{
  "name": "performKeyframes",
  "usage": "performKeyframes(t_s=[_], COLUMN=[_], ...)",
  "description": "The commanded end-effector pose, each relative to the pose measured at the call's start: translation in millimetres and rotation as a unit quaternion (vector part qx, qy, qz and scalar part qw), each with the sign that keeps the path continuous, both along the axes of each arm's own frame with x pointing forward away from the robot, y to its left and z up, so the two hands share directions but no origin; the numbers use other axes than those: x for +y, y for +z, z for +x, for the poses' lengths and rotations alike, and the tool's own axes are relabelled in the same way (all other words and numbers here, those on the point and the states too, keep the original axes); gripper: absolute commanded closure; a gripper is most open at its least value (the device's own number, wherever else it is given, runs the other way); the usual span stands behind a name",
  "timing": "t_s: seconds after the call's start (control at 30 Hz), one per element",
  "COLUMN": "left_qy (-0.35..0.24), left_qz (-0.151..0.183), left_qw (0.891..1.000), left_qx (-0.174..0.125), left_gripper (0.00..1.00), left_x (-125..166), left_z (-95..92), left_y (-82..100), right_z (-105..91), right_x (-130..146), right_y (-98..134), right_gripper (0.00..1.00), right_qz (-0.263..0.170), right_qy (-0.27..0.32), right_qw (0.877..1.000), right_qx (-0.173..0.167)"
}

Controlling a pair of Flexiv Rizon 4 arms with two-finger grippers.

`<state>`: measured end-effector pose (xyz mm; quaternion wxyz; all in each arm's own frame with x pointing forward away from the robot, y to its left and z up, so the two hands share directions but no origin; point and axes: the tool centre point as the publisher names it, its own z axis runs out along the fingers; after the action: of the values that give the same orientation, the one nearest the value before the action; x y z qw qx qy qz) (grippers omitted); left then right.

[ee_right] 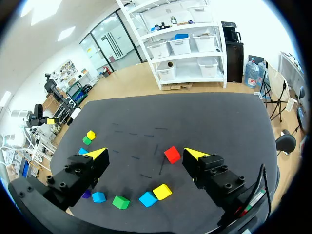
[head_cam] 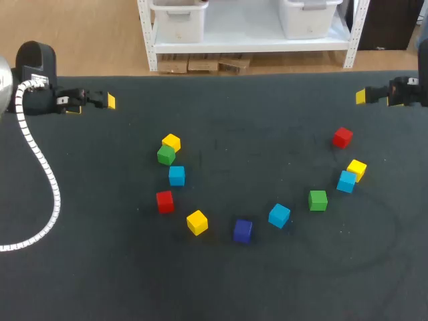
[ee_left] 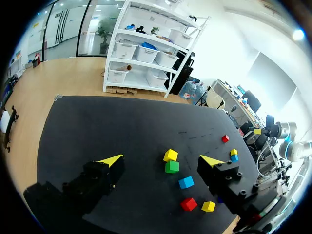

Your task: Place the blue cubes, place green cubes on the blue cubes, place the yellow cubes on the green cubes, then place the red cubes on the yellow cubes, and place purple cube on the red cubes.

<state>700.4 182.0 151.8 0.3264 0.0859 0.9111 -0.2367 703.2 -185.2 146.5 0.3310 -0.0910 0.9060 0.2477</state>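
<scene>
Ahead of the left end effector [head_cam: 92, 103], whose fingers are spread wide and hold nothing, the left blue cube [head_cam: 176, 175] is seen on the surface [head_cam: 80, 281]. It lies just beside a green cube [head_cam: 166, 155] and apart from it. The right end effector [head_cam: 378, 99] is likewise held wide and empty. Ahead of it the right blue cube [head_cam: 346, 181] sits against a yellow cube [head_cam: 356, 169], with a red cube [head_cam: 342, 137] closer to the fingers. The middle blue cube [head_cam: 279, 215] is judged nearer the right arm than the left. No stack is begun, so a blue cube is taken as the first pick. Each outer one is best reached by the arm on its own side, and the yellow neighbour is likely to be nudged on the right.
</scene>
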Motion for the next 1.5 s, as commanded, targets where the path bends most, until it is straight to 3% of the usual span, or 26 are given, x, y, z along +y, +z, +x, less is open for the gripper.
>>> performKeyframes(t_s=[0.03,0.47,0.5,0.97,1.0,1.03,1.07,1.2,1.5], left_qy=[-0.003,-0.003,-0.003,-0.003,-0.003,-0.003,-0.003,-0.003,-0.003], left_qz=[-0.005,-0.005,-0.005,-0.005,-0.005,-0.005,-0.005,-0.005,-0.005], left_qw=[1.000,1.000,1.000,1.000,1.000,1.000,1.000,1.000,1.000], left_qx=[-0.004,-0.004,-0.004,-0.004,-0.004,-0.004,-0.004,-0.004,-0.004], left_gripper=[0.00,0.00,0.00,0.00,0.00,0.00,0.00,0.00,0.00], left_x=[2.1,2.1,2.1,2.1,2.1,2.1,2.1,2.1,2.1], left_z=[-0.3,-0.3,-0.3,-0.3,-0.3,-0.3,-0.3,-0.3,-0.3], left_y=[-1.7,-1.7,-1.7,-1.7,-1.7,-1.7,-1.7,-1.7,-1.7], right_z=[-1.6,-1.6,-1.6,-1.6,-1.6,-1.6,-1.6,-1.6,-12.0], right_x=[0.2,0.2,0.2,0.2,0.2,0.2,0.2,0.2,3.1], right_y=[1.8,1.8,1.8,1.8,1.8,1.8,1.8,1.8,-6.6], right_gripper=[0.00,0.00,1.00,1.00,0.79,0.52,0.00,0.00,0.00], right_qz=[-0.002,-0.002,-0.002,-0.002,-0.002,-0.002,-0.002,-0.002,-0.079], right_qy=[-0.002,-0.002,-0.002,-0.002,-0.002,-0.002,-0.002,-0.002,0.031], right_qw=[1.000,1.000,1.000,1.000,1.000,1.000,1.000,1.000,0.996], right_qx=[0.001,0.001,0.001,0.001,0.001,0.001,0.001,0.001,0.012])
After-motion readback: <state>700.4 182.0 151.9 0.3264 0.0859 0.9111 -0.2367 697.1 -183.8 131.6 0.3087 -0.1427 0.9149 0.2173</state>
